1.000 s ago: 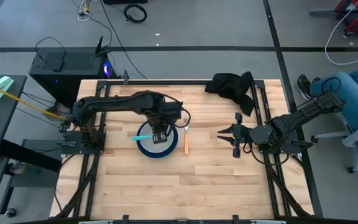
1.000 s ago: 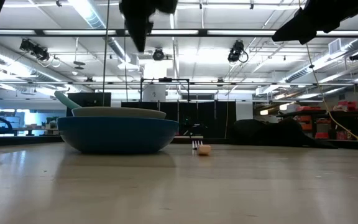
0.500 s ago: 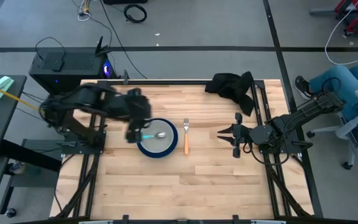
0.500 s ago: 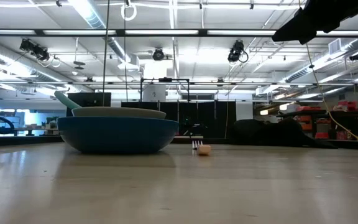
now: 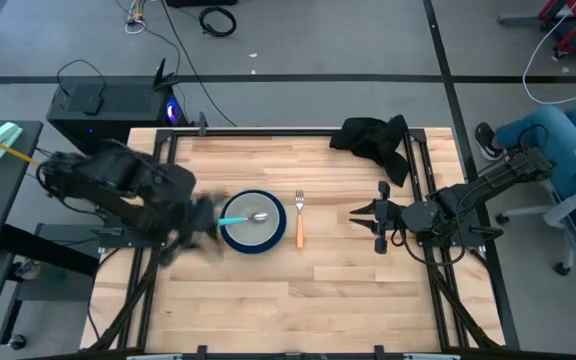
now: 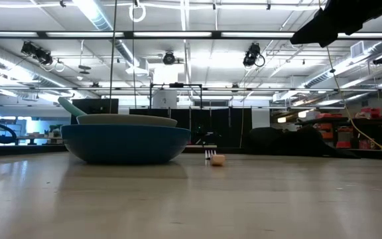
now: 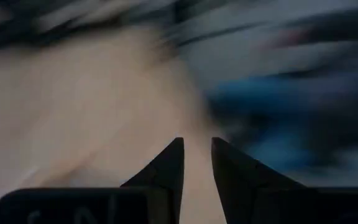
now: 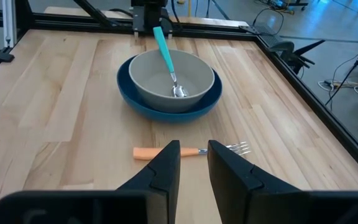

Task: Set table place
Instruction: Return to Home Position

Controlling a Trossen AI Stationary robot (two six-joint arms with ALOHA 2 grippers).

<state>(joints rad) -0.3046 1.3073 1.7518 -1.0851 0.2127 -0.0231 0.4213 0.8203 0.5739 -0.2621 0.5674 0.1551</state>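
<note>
The left gripper (image 7: pixel 196 142) (empty, fingers nearly together) is swinging clear of the grey bowl (image 5: pixel 263 229), leaving the teal spoon (image 5: pixel 238 219) inside it on the table (image 5: pixel 318 300); the setting looks done. The right gripper (image 8: pixel 193 144) is idling, likewise nearly closed.

High cam looks straight down on the whole worktop (image 5: pixel 268 300). Low cam sits at worktop height, pretty close to the plate (image 6: pixel 125 143), left of frame. Right wrist cam looks past its fingers (image 8: pixel 163 168) at that same plate.
</note>
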